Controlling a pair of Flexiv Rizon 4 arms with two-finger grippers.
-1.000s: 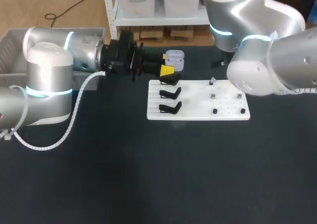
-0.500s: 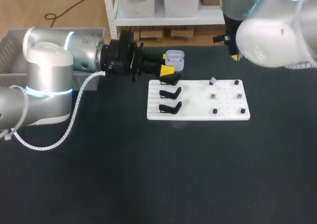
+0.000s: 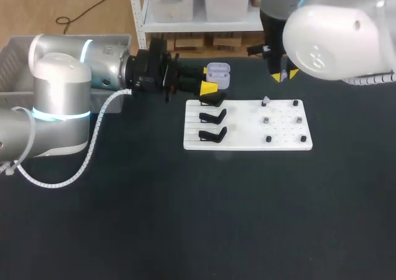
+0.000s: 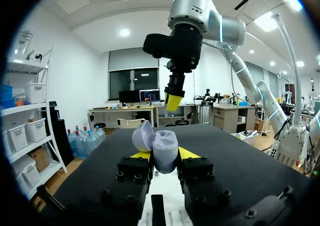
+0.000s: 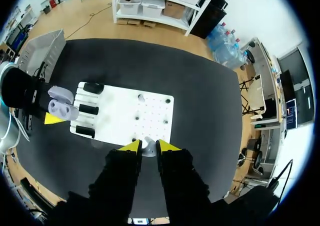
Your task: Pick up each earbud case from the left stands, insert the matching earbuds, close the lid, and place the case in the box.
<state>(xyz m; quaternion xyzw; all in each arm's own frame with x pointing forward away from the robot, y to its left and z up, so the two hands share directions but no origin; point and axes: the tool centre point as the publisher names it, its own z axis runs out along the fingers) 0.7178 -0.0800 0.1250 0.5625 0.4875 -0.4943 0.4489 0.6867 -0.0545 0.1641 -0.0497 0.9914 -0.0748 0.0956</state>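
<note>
1. A pale lilac-grey plastic earbud case (image 3: 218, 74) is gripped in the left gripper (image 4: 164, 158). One yellow-tipped finger is pressed against each of its sides, so the claw is spread only by the width of the case.
2. The case is held upright with its rounded hinged lid (image 4: 142, 136) swung open, and two hollows are seen in its top.
3. In the head view the case is found off the black table (image 3: 185, 218), near the far left corner of a flat white rectangular board (image 3: 247, 142).
4. Three black stands (image 3: 213, 116) are ranged along the left part of the board. None of them carries a case.
5. Small dark and grey pieces (image 3: 268, 139) are set in two columns on the right part of the board.
6. The right gripper (image 3: 283, 75) is held above the far edge of the board, fingers pointing down, well apart from the case.
7. Its fingers are drawn almost together, and a small pale grey earbud (image 5: 147, 148) is pinched between the yellow tips.
8. An open grey plastic box (image 3: 15, 51) is seen at the far left of the table, behind the left arm.
</note>
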